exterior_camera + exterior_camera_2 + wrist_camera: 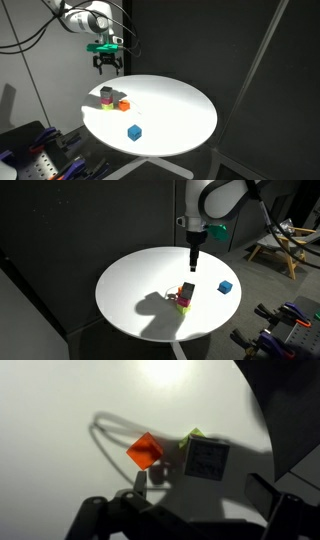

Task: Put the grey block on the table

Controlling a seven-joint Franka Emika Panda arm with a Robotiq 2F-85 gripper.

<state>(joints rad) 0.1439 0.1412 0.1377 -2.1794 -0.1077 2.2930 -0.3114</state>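
The grey block sits on top of a pink cube on a yellow-green cube in a small cluster of cubes on the round white table. It shows in both exterior views. An orange cube lies beside it on the table top. My gripper is open and empty. It hangs well above the cluster, and in the wrist view the grey block lies between the two fingers.
A blue cube lies alone on the table, apart from the cluster. Cluttered gear stands by the table's edge. A wooden chair stands beyond the table. Dark curtains hang behind.
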